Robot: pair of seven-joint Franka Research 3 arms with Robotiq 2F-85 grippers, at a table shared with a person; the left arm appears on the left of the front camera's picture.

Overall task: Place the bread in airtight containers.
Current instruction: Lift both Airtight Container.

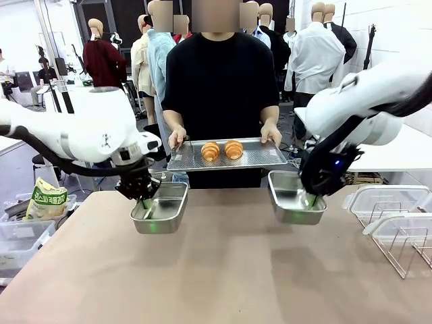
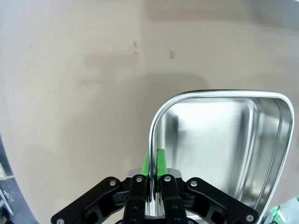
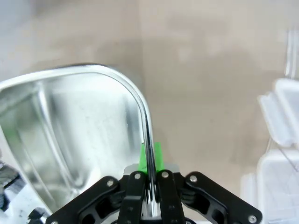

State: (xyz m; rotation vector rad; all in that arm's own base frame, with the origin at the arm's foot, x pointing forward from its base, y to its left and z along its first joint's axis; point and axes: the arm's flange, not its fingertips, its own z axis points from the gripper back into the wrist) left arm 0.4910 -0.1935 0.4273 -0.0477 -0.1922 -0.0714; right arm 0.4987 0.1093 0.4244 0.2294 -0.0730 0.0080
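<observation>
Two golden croissant-shaped pieces of bread (image 1: 222, 150) lie on a flat steel tray (image 1: 256, 159) that a person holds at the table's far edge. My left gripper (image 1: 144, 203) is shut on the rim of an empty steel container (image 1: 160, 208), held just above the table; its green pads (image 2: 161, 163) pinch the wall of that container (image 2: 219, 140). My right gripper (image 1: 309, 200) is shut on the rim of a second empty container (image 1: 290, 196), tilted and lifted; its pads (image 3: 157, 156) clamp that container's (image 3: 79, 126) edge.
Clear plastic tubs and lids (image 1: 395, 223) sit at the right side of the brown table (image 1: 223, 277). A bag (image 1: 46, 200) and bins stand off the table's left edge. The person's hands (image 1: 271, 133) grip the tray ends.
</observation>
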